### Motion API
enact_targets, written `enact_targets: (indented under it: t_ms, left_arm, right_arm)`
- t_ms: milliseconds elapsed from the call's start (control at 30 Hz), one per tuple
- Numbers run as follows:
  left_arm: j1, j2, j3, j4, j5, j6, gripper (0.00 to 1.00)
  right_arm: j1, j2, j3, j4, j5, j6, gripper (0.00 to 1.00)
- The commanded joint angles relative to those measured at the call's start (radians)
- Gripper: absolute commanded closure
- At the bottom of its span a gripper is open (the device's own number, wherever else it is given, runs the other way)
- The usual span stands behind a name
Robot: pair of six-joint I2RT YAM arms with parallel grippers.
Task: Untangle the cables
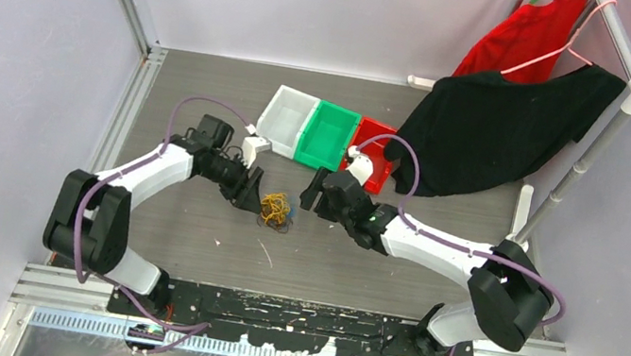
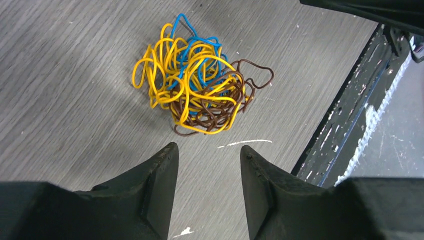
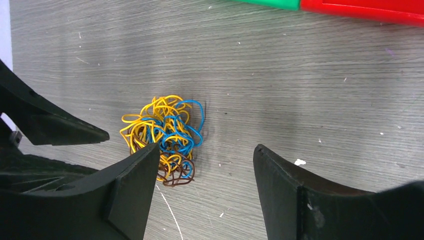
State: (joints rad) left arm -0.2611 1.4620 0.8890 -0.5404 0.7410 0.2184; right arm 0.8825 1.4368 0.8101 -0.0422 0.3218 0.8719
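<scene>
Top: cables [image 1: 274, 209] balled up on table [image 1: 186, 244], btwn L gripper [image 1: 249, 196] & R gripper [image 1: 308, 198].
L wrist: jaws apart, empty; cables just ahead of tips.
R wrist: jaws apart, empty; cables partly behind one finger [image 3: 135, 175].

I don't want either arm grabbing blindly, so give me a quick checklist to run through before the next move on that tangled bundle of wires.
1. All cables in one pile on the table, seen by both wrist cameras: ok.
2. Jaws of the left gripper apart, nothing between them: ok.
3. Jaws of the right gripper apart, empty: ok.
4. Yellow, blue and brown strands separated: not ok, all knotted together.
5. A free strand end to pinch: cannot tell; only loops show.
6. The bins stand apart from the pile: ok.
</scene>
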Motion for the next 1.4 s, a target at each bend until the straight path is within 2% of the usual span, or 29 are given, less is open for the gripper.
enact_targets:
  t_ms: [0,133,367,433,600,733,1000,1167,1367]
  left_arm:
    - [-0.033,0.048,0.065,0.017,-0.026,0.035,0.53]
    - [-0.047,0.093,0.090,0.041,-0.067,0.035,0.55]
    - [-0.057,0.124,0.112,0.051,-0.056,0.024,0.58]
    - [-0.063,0.130,0.110,0.052,-0.053,0.024,0.64]
    - [-0.068,0.133,0.122,0.032,-0.052,0.015,0.88]
    - [-0.067,0.098,0.166,-0.060,-0.081,-0.002,0.99]
    - [-0.068,-0.047,0.215,-0.208,-0.101,-0.076,1.00]
    - [-0.067,-0.121,0.213,-0.243,-0.059,-0.148,1.00]
    - [-0.068,-0.178,0.240,-0.279,-0.044,-0.158,1.00]
  right_arm:
    - [0.003,-0.052,0.037,-0.015,0.023,-0.003,0.27]
    - [0.003,-0.072,0.028,-0.021,0.020,-0.013,0.27]
    - [0.003,-0.074,0.038,-0.029,0.010,-0.040,0.27]
    - [0.003,-0.068,0.039,-0.024,0.005,-0.047,0.28]
    - [0.003,-0.045,0.045,-0.009,0.005,-0.058,0.28]
    - [0.003,-0.031,0.043,0.029,-0.054,-0.072,0.28]
    - [0.049,0.001,0.083,0.086,-0.035,-0.183,0.19]
    - [0.097,0.014,0.080,0.207,-0.035,-0.240,0.15]
    - [0.123,0.037,0.089,0.287,-0.067,-0.248,0.14]
